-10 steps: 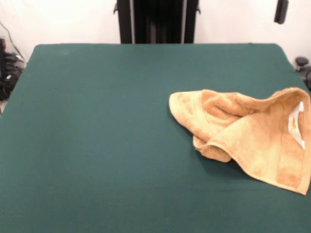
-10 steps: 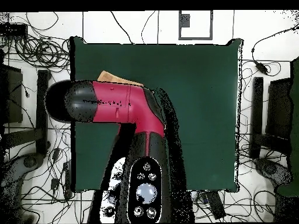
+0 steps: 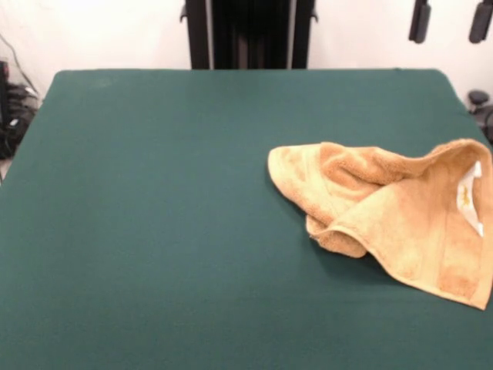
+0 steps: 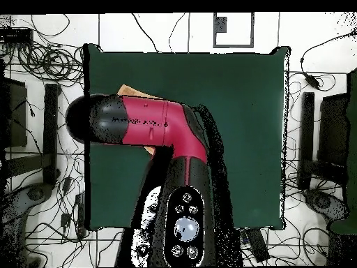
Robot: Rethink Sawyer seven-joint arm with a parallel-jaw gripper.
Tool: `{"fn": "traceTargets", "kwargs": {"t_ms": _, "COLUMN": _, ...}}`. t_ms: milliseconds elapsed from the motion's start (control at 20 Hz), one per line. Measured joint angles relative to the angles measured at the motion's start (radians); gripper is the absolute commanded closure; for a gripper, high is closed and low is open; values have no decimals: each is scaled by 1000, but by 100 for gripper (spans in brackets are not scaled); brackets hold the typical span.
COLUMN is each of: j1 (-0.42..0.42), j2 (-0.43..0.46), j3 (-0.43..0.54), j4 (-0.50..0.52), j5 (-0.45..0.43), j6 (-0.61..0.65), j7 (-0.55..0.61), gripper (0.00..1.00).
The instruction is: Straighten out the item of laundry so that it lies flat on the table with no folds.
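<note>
The tan-orange towel (image 3: 400, 220) lies crumpled at the right side of the green table (image 3: 154, 231). Its upper edge is folded over into a ridge, and its right part reaches the picture's edge. A small white label (image 3: 470, 196) shows at its right edge. My gripper (image 3: 450, 21) shows only as two black fingertips (image 3: 420, 21) at the top edge, set wide apart and empty, high above the towel's far side. In the overhead view my red and black arm (image 4: 150, 122) covers nearly all of the towel; only a corner (image 4: 132, 91) above the arm and a bit below it show.
The black pedestal (image 3: 248, 32) stands behind the table's far edge. In the overhead view, cables (image 4: 42, 63) and dark equipment lie on the floor around the table (image 4: 237, 105).
In the front view one fingertip showed at the top edge; now two show, spread apart. In the overhead view the arm has shifted slightly right. The towel has not moved.
</note>
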Motion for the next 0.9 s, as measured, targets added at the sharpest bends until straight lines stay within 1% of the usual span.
{"fn": "traceTargets", "kwargs": {"t_ms": 500, "j1": -40, "j2": 1, "j3": 0, "j4": 0, "j5": -26, "j6": 0, "j7": 0, "gripper": 0}}
{"fn": "traceTargets", "kwargs": {"t_ms": 600, "j1": -67, "j2": 0, "j3": 1, "j4": 0, "j5": -52, "j6": 0, "j7": 0, "gripper": 0}}
{"fn": "traceTargets", "kwargs": {"t_ms": 800, "j1": -106, "j2": -3, "j3": 8, "j4": 0, "j5": -71, "j6": 0, "j7": 0, "gripper": 0}}
{"fn": "traceTargets", "kwargs": {"t_ms": 900, "j1": -139, "j2": -6, "j3": 16, "j4": 1, "j5": -83, "j6": 0, "j7": 0, "gripper": 0}}
